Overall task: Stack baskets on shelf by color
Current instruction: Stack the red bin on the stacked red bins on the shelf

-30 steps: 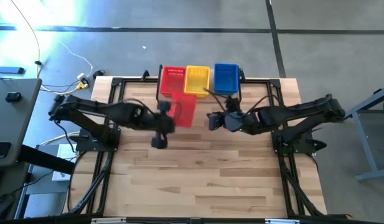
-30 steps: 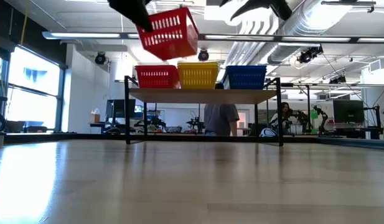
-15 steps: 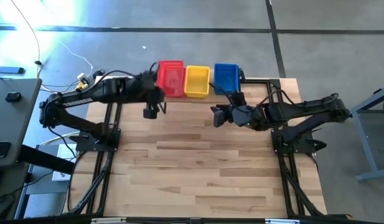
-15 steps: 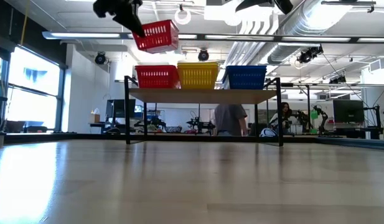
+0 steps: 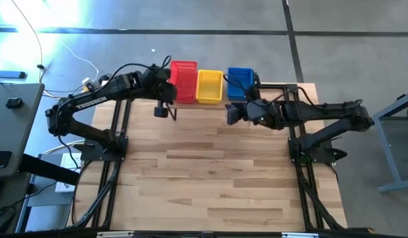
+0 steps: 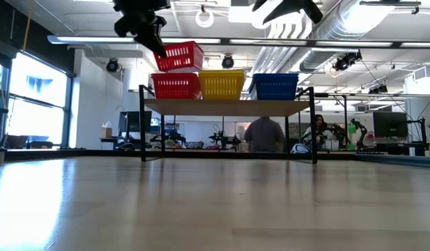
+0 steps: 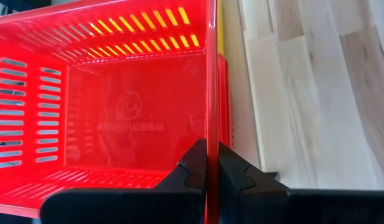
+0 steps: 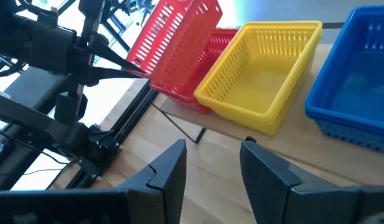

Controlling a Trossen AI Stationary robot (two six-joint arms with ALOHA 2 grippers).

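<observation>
The shelf (image 6: 228, 106) stands at the table's far edge and carries a red basket (image 6: 175, 86), a yellow basket (image 6: 221, 84) and a blue basket (image 6: 275, 86) side by side. A second red basket (image 6: 178, 56) hangs tilted just above the first, with my left gripper (image 7: 210, 165) shut on it; whether the two touch I cannot tell. In front of the blue basket and above the table, my right gripper (image 8: 213, 162) stands open, nothing between its fingers. My left gripper pinches the upper red basket's end wall (image 7: 211, 134) on the near side, one finger inside the basket and one outside. The fingers come from the table's left, slanting down, and lie along that wall. The basket is lifted, open side up, its right side higher.
The shelf stands on thin black legs (image 6: 141, 125). A person (image 6: 263, 132) is in the room behind the table. The wooden tabletop (image 5: 210, 172) runs from the shelf to the near edge between the two arm bases.
My left gripper has swung toward the table's far edge and leftward with the red basket, from in front of the shelf to over the shelf's red basket. The basket has come nearer to level. My right gripper has drifted a little toward the far edge, still open.
</observation>
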